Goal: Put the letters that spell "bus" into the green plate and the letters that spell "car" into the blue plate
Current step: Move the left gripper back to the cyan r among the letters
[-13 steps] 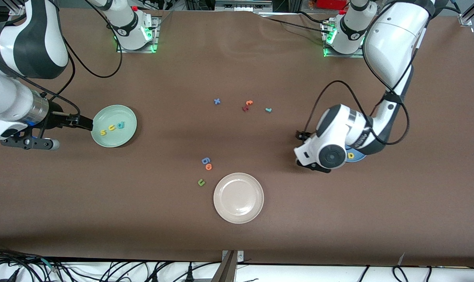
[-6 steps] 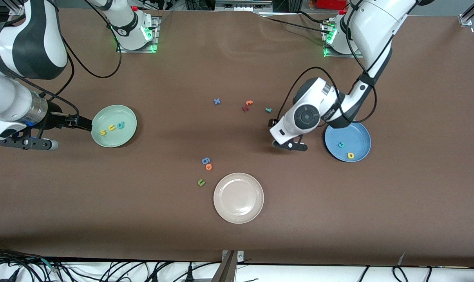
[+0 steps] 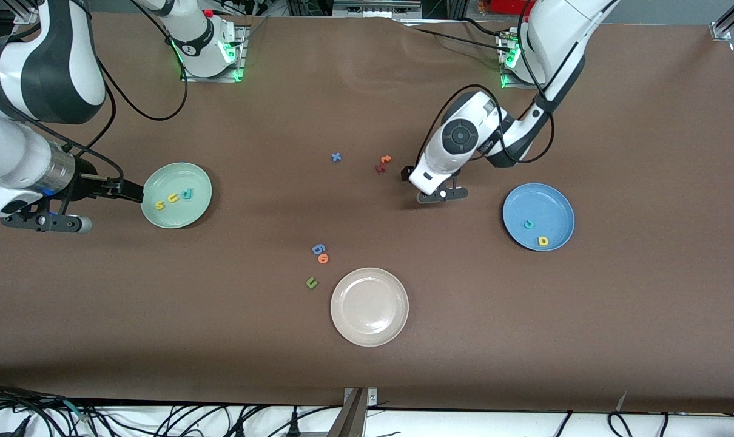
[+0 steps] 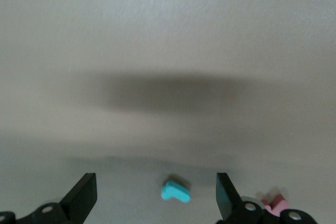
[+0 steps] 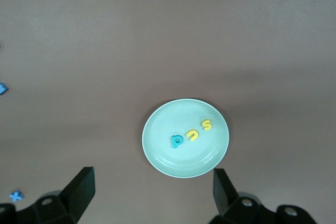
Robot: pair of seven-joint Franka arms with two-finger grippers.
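Note:
The green plate (image 3: 154,182) lies toward the right arm's end and holds a yellow "s" (image 3: 159,205), a yellow "u" (image 3: 172,198) and a teal "d" (image 3: 187,194). My right gripper (image 3: 131,192) hangs open and empty at that plate's rim and waits. The blue plate (image 3: 552,203) holds a teal "c" (image 3: 528,224) and a yellow "a" (image 3: 543,241). My left gripper (image 3: 408,174) is open over the teal "r" (image 4: 175,192). The "r" lies flat on the table between the open fingers (image 4: 84,190), untouched. The left hand hides it in the front view.
Orange and dark red letters (image 3: 383,162) lie beside the left gripper, a blue "x" (image 3: 336,157) past them. A cream plate (image 3: 369,331) sits nearer the front camera. Blue and orange round letters (image 3: 320,253) and an olive "u" (image 3: 311,282) lie beside it.
The left arm has swung from over the blue plate, which now shows in full, toward the table's middle and stands over the teal "r". The right arm has not moved.

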